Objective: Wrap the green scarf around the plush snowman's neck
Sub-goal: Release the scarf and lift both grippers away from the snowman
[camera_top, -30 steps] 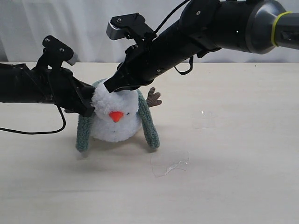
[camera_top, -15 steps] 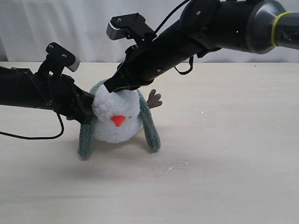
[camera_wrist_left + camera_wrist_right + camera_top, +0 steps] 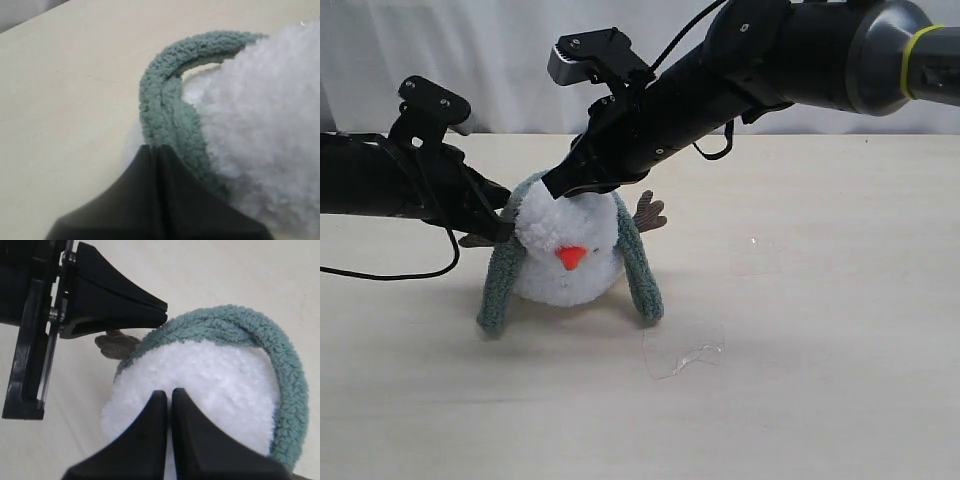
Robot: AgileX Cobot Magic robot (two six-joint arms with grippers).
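Observation:
The plush snowman [image 3: 572, 272] sits mid-table, orange nose [image 3: 570, 257] facing the camera. The green scarf [image 3: 640, 268] loops behind its head, and both ends hang down to the table at its sides. My left gripper [image 3: 507, 226] is at the snowman's right side, shut on the scarf's edge [image 3: 165, 100]; its tips [image 3: 157, 148] meet in the knit beside the white fluff [image 3: 260, 115]. My right gripper [image 3: 556, 187] comes down on top of the head and pinches white fluff [image 3: 215, 375] between nearly closed fingertips [image 3: 169, 392]. The neck is hidden by fluff and scarf.
A brown twig arm [image 3: 648, 211] sticks out at the snowman's left, and the other one [image 3: 117, 345] shows by the left gripper's fingers [image 3: 145, 307]. A scrap of clear plastic [image 3: 682, 355] lies on the table in front. A white curtain hangs behind.
The left gripper has moved slightly to the left, and the scarf's left end has swung outward with it. The snowman shifted slightly; the right arm has stayed still.

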